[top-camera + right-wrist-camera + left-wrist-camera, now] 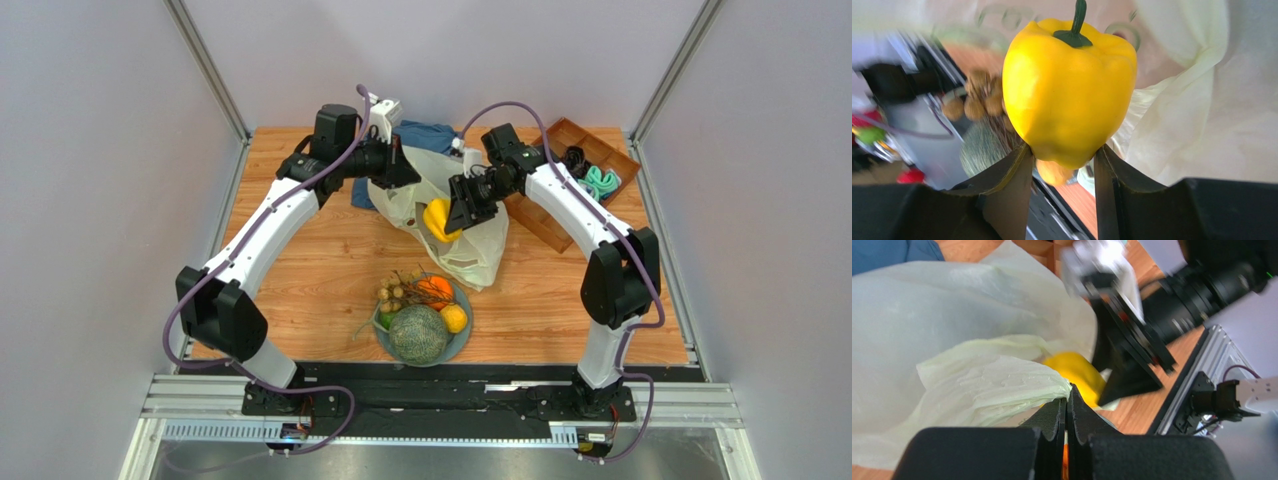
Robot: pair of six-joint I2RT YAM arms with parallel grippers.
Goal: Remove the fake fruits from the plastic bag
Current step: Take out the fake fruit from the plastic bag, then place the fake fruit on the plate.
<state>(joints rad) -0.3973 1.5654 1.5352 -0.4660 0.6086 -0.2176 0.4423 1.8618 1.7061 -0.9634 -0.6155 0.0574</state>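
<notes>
1. Fake fruits: one of them, the yellow pepper (1069, 95), is clamped by its lower end between the fingers of the right gripper (1063, 149). Its stem points away from the wrist, and it hangs just over the plastic bag (472, 250).
2. Handling: the pepper is probably hollow and light. Its skin is glossy and rounded, so it is likely slippery. A hold across the broad body seems safer than one at the tapering tip.
3. Bag: thin, limp film. The left gripper (1067, 400) has its fingers pressed together on a fold of the rim.
4. Plate (466, 338): near the arm bases, carrying the melon (417, 334), an orange, a yellow fruit and tan pieces (392, 292).
5. Hidden: the bag's interior cannot be seen, so any remaining fruit cannot be told. The blue cloth (420, 135) is partly covered.
</notes>
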